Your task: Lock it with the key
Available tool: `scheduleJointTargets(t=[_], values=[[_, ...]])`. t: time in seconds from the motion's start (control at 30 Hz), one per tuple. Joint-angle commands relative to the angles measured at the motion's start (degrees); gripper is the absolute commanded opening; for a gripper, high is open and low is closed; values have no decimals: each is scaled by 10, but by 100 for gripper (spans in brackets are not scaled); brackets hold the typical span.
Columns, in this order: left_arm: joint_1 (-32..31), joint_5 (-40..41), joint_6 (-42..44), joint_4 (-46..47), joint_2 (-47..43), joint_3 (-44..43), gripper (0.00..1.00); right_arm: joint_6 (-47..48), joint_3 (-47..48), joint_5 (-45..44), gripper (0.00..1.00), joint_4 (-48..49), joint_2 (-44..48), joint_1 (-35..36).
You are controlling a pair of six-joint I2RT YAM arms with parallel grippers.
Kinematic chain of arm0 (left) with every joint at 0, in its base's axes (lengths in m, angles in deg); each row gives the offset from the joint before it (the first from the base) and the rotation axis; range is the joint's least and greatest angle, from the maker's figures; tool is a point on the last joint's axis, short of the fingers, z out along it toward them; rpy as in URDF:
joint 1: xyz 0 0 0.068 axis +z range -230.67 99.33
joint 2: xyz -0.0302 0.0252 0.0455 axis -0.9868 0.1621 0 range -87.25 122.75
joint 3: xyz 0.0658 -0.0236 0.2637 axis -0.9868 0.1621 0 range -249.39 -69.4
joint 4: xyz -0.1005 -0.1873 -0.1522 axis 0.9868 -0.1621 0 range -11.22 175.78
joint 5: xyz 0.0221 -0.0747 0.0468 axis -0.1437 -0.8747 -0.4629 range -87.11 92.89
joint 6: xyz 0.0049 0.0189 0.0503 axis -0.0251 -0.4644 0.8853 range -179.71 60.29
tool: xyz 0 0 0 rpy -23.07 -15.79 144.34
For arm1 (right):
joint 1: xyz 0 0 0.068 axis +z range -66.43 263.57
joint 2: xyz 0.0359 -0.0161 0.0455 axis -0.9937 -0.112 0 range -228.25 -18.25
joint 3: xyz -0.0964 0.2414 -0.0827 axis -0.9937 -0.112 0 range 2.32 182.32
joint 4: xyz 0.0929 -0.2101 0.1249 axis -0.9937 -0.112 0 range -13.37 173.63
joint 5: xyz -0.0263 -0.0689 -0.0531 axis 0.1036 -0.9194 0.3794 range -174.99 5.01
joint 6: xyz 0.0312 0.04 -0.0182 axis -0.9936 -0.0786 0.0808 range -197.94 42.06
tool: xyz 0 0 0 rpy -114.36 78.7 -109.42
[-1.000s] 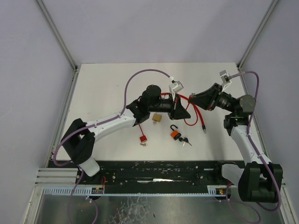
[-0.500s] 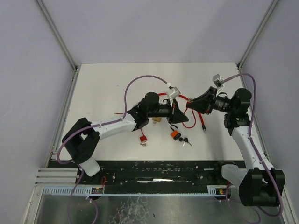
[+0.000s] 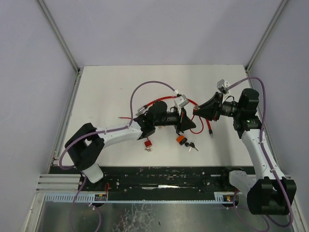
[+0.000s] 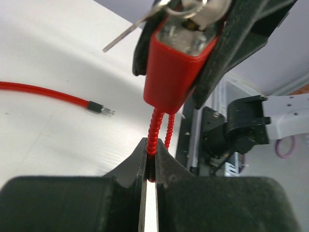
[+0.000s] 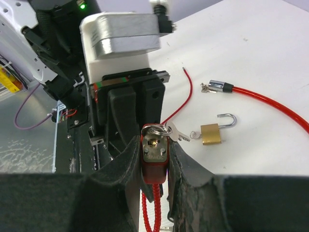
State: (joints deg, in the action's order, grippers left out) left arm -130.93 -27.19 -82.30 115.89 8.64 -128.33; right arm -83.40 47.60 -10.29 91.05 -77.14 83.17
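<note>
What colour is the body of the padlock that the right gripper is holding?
Bright red. The padlock body shows best in the left wrist view.

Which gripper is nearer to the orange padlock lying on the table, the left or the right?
Left. The left gripper hangs just beyond the orange padlock; the right gripper is farther back and to the right.
</note>
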Motion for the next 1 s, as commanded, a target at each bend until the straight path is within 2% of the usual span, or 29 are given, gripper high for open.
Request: scheduleJointTargets(t=[0.0,0.17,0.33,0.43,0.5,0.8,0.9,0.97], values=[[-11,119,129,90,-78,-19,0,37,26,28,9,-118,-14,11],[-11,127,149,89,-107,19,0,82,68,10,26,-190,-21,10],[-11,130,168,58,-118,25,0,121,112,4,50,-260,-29,6],[-11,133,174,47,-124,28,0,192,166,-3,64,-358,-40,5],[-11,135,177,41,-130,30,0,262,209,-10,69,-446,-48,3],[-11,168,197,-50,-149,15,0,492,411,-55,74,-747,-92,-3],[-11,190,200,-93,-147,2,0,506,447,-56,74,-786,-98,-3],[-11,217,198,-126,-144,-9,0,476,453,-48,74,-768,-99,-3]])
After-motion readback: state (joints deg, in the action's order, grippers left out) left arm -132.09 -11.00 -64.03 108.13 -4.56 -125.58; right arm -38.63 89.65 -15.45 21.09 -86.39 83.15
